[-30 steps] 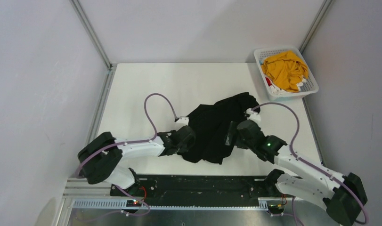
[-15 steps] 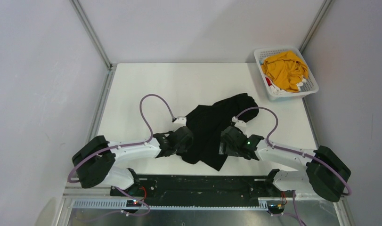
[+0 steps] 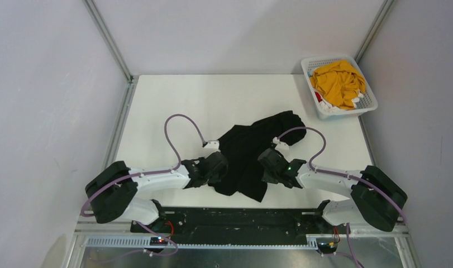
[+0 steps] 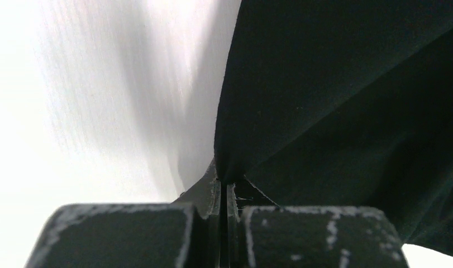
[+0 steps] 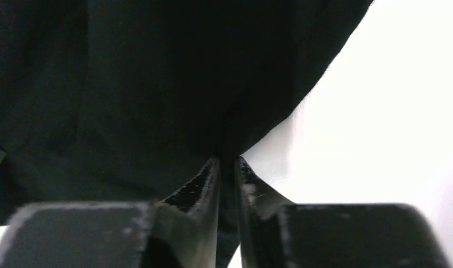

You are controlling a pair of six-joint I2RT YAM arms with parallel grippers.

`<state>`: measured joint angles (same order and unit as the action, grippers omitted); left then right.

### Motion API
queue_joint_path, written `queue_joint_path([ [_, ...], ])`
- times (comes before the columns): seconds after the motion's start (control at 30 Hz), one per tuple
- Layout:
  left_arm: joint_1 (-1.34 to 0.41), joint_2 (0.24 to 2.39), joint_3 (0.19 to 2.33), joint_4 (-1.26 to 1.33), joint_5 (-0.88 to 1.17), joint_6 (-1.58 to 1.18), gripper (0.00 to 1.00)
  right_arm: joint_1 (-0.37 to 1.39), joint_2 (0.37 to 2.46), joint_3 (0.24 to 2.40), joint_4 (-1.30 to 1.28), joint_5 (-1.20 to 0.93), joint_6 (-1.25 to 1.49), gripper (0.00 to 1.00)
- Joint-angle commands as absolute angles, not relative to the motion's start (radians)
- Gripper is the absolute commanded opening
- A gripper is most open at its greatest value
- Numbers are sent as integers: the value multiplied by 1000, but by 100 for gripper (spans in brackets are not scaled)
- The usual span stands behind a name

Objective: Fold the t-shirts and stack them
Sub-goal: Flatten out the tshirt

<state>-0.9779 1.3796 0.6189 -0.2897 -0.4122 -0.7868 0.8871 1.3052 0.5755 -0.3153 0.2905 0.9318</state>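
A crumpled black t-shirt (image 3: 252, 149) lies on the white table (image 3: 173, 106), near its front middle. My left gripper (image 3: 218, 167) sits at the shirt's left edge. In the left wrist view the gripper (image 4: 224, 187) is shut on a pinch of the black cloth (image 4: 335, 84). My right gripper (image 3: 267, 166) is low at the shirt's right side, and in the right wrist view its jaws (image 5: 228, 164) are closed with a fold of the black fabric (image 5: 157, 84) between them. A mustard-yellow t-shirt (image 3: 338, 82) lies in the basket, with bits of red (image 3: 319, 99) and white cloth (image 3: 356, 101) under it.
The white lattice basket (image 3: 371, 105) stands at the table's back right corner. Grey walls with metal rails close in the table on the left, back and right. Purple cables loop up from both wrists over the shirt.
My right arm has swung down and to the left onto the shirt's right side, and its jaws have closed from wide open onto the black fabric. The left gripper has stayed shut, hardly moving.
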Motion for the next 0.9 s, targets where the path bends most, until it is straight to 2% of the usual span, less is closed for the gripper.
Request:
queue_joint_path([
  [0.0,-986,1333,605,-259,-431,-816,0,889,1336,569,-298,332,951,11],
  [0.03,-985,1328,601,-260,-439,-815,0,887,1327,570,-305,341,951,1],
  [0.17,-979,1266,582,-261,-500,-812,0,858,1242,571,-425,471,937,0],
  [0.27,-922,1211,569,-261,-518,-814,0,754,1164,570,-475,500,858,0],
  [0.47,-747,1111,570,-261,-485,-774,0,534,974,560,-447,390,710,0],
  [0.57,-688,1044,631,-263,-452,-735,0,420,862,578,-375,230,648,0],
  [0.87,-666,770,956,-274,-439,-551,0,315,711,976,-379,104,535,0],
])
